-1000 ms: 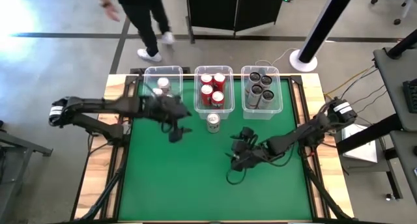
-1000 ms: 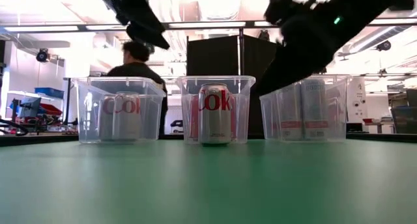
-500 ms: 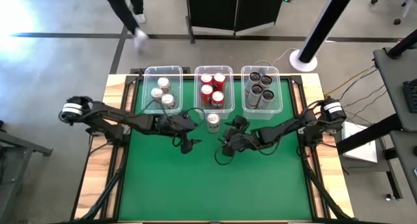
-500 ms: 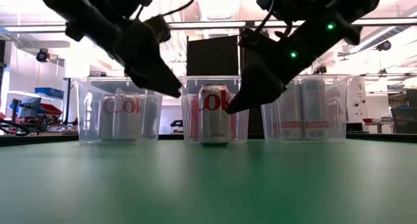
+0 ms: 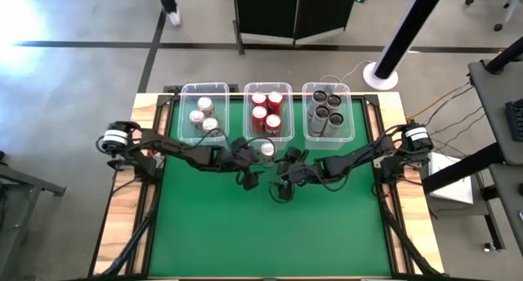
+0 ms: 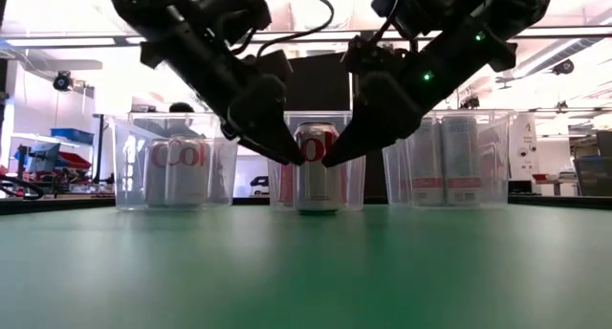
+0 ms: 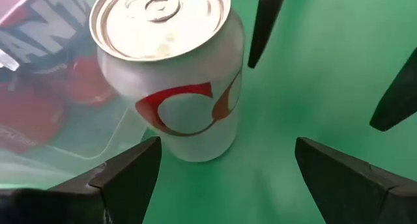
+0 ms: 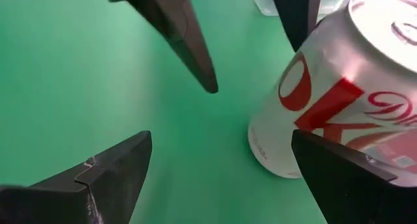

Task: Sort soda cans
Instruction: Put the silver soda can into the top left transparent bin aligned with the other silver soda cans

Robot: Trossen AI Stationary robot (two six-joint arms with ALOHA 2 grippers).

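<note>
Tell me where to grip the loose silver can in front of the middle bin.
Grip the silver can across its round mid-body, coming from the near table side with the left gripper, probably. It stands upright, and the middle bin sits close behind.

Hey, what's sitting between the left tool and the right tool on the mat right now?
One silver can stands upright between the left tool and the right tool, both open; the low view shows it, in front of the middle bin.

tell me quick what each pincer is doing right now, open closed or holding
Left pincer: open, empty, beside the silver-white soda can standing on the green mat.
Right pincer: open, empty, on the can's other side.
</note>
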